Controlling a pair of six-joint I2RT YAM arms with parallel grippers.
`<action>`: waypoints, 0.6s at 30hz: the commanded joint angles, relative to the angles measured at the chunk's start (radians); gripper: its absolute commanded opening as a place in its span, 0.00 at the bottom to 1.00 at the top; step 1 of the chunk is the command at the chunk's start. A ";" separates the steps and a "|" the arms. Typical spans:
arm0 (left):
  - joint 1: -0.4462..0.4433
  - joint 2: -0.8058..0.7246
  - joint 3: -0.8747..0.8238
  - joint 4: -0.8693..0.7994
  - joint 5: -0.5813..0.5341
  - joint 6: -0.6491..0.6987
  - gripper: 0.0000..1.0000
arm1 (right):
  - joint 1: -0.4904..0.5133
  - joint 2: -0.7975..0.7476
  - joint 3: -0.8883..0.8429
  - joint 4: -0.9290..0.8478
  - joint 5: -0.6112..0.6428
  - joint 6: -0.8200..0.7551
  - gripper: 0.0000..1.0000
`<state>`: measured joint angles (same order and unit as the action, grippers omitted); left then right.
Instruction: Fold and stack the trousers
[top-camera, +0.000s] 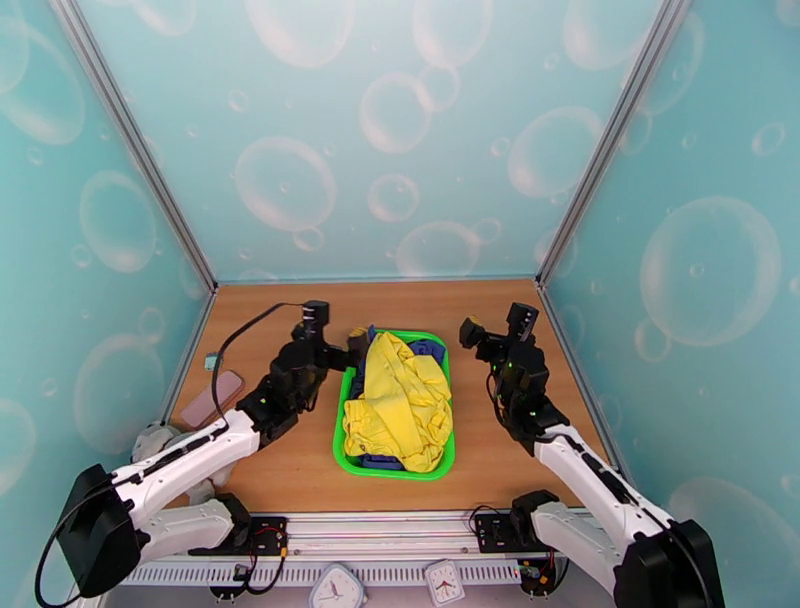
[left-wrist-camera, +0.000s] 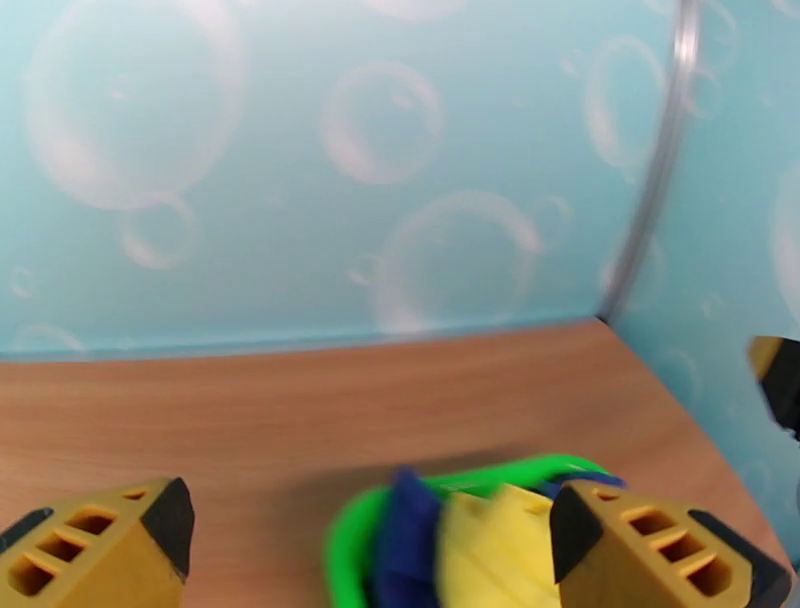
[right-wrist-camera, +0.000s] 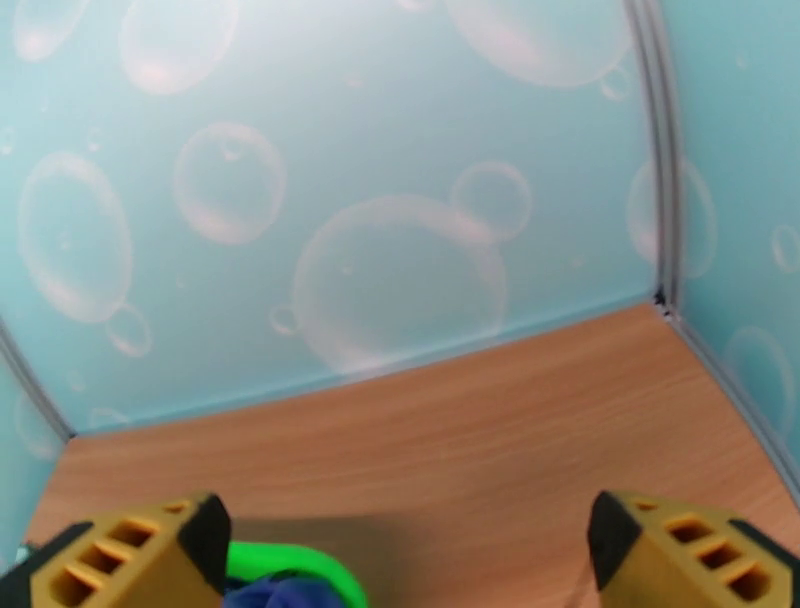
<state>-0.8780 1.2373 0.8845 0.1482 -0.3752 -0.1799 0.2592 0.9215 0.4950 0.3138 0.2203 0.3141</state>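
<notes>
The yellow trousers (top-camera: 398, 405) lie in a messy heap inside a green basket (top-camera: 340, 440) in the middle of the wooden table (top-camera: 280, 470). They are bright yellow, plain and soft, with lots of wrinkles and folds. They are bunched up, so the two legs cannot be told apart. The heap fills most of the basket and reaches from its far end to its near end. A dark blue cloth (top-camera: 428, 349) peeks out from under the trousers at the far end, and a bit more blue shows at the near edge. The left gripper (top-camera: 352, 355) is just beside the far left corner of the basket. Its two fingers are spread wide apart and it holds nothing. In the left wrist view the yellow and black fingers (left-wrist-camera: 165, 525) stand far apart, with the basket rim, the blue cloth and a piece of the yellow trousers between them. The right gripper (top-camera: 470, 333) is near the far right corner of the basket, a little apart from it. Its fingers are spread wide too and it holds nothing. The right wrist view shows bare table between its fingers (right-wrist-camera: 205, 540), with a bit of green rim and blue cloth low on the left. A small grey-white cloth (top-camera: 152, 440) lies at the left edge of the table, well apart from the basket.
</notes>
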 joint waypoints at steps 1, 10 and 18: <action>-0.120 0.089 0.112 -0.335 0.036 -0.056 1.00 | 0.004 -0.111 -0.154 -0.043 -0.091 0.100 0.99; -0.268 0.366 0.383 -0.727 -0.088 -0.181 0.99 | -0.021 -0.204 -0.217 -0.013 -0.131 0.091 0.99; -0.263 0.469 0.421 -0.765 -0.063 -0.174 0.96 | -0.054 -0.194 -0.216 -0.015 -0.195 0.104 0.99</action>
<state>-1.1450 1.6733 1.2747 -0.5362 -0.4225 -0.3420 0.2131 0.7280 0.2573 0.2863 0.0631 0.3927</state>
